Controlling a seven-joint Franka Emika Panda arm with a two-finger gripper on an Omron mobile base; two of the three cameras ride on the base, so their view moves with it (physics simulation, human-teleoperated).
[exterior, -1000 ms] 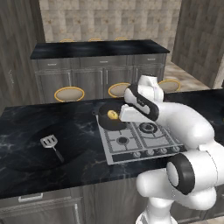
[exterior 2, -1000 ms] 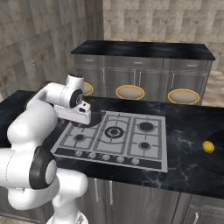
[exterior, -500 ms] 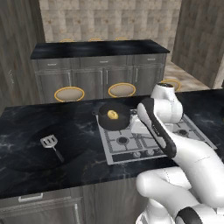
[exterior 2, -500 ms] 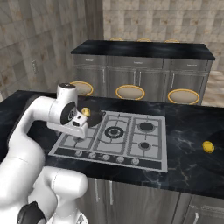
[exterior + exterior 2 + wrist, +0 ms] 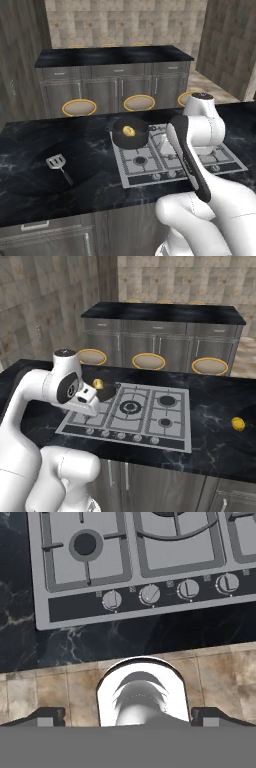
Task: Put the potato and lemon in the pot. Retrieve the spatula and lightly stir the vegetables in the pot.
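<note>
Left base view: pot (image 5: pixel 130 134) sits on the rear-left burner of the stove (image 5: pixel 172 157), one yellow vegetable (image 5: pixel 128 131) inside it. Spatula (image 5: pixel 59 166) lies flat on the dark surface (image 5: pixel 30 150), well left of the stove, slotted head toward the back, black handle toward the front edge. Arm rises at lower right and folds over the stove's right half, hiding the burners there. Three round stools (image 5: pixel 79 107) stand behind the surface, a second counter (image 5: pixel 112 55) beyond them.

Right base view: pot (image 5: pixel 107 392) is partly hidden behind the arm's hand, with the yellow lump (image 5: pixel 98 384) showing at its rim line. The second yellow piece, the lemon (image 5: pixel 238 423), lies on the surface (image 5: pixel 220 416) well right of the stove (image 5: pixel 132 416), near the right edge, apart from everything else. Arm comes up at left, with the hand over the stove's left side.

Hand view: camera looks down on the stove's front edge (image 5: pixel 140 607), with four knobs (image 5: pixel 150 594) in a row, burner grates above them, marbled surface around and tiled floor (image 5: pixel 50 692) past the edge. Gripper (image 5: pixel 127 717) sits at the bottom; jaws stand fully apart, the two dark tips at far left and far right, nothing between them.
</note>
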